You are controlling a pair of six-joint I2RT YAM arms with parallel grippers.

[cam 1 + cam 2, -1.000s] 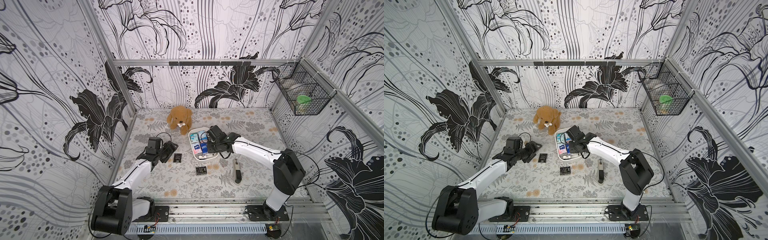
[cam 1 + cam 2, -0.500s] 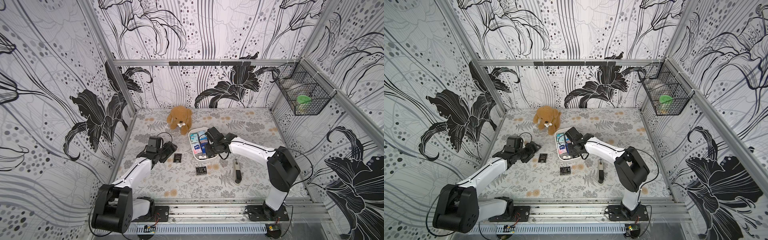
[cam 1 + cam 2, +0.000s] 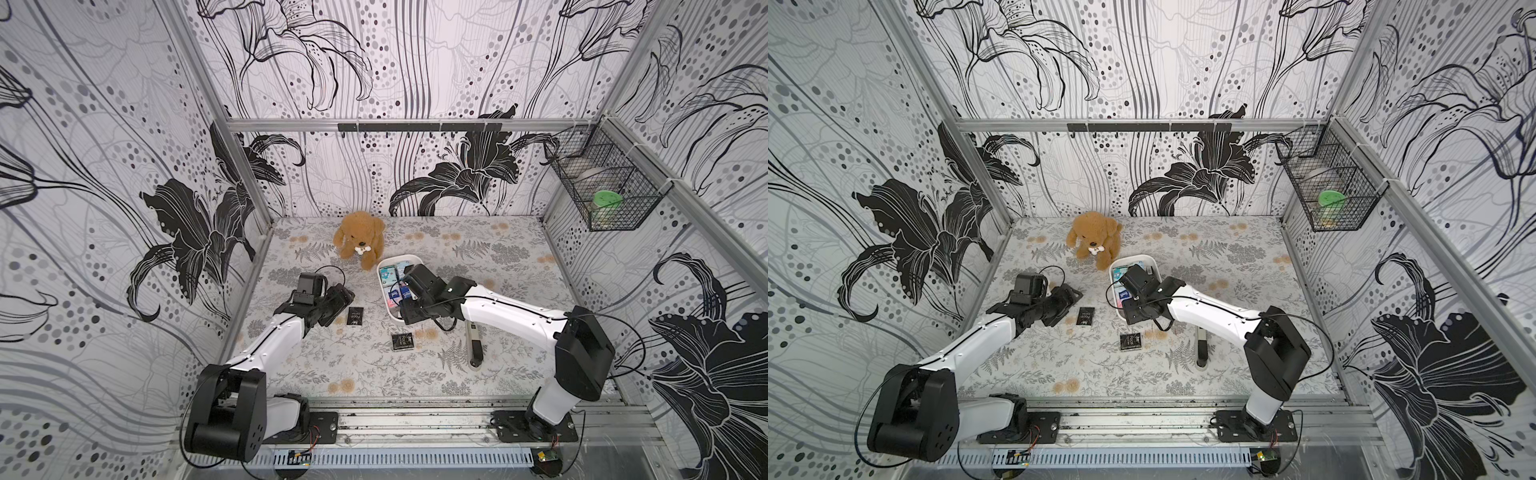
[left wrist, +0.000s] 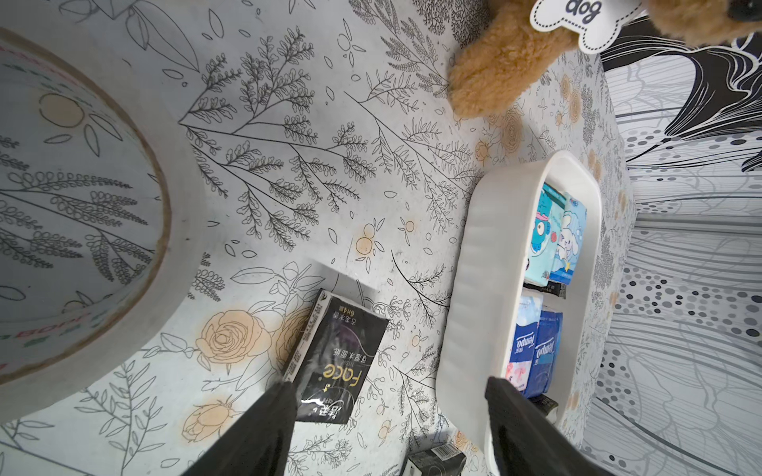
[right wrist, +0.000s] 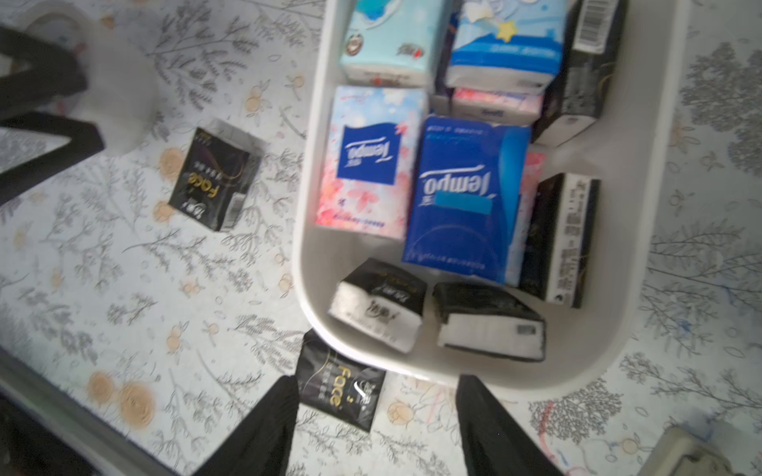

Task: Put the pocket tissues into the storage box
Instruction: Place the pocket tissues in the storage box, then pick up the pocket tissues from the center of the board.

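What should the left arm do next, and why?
Probably lower the left gripper onto the black packet just ahead of it and close: its jaws are open and empty, and that packet lies on the table, outside the storage box.

The left arm point(image 3: 266, 340) and the right arm point(image 3: 507, 311) are each being built from smooth white link shells joined by blocky black joint housings, the bulkiest at the elbows. Thin black cables point(image 3: 332, 266) are being run along the links and past the wrists. A boxy black camera point(image 3: 309, 284) is being carried at the left wrist. The left end effector point(image 4: 389, 383) and the right end effector point(image 5: 377, 381) are being finished in matte black, with tapering fingers point(image 4: 264, 428). Black base plates point(image 3: 320, 428) with pale screw heads are being used as mounts.
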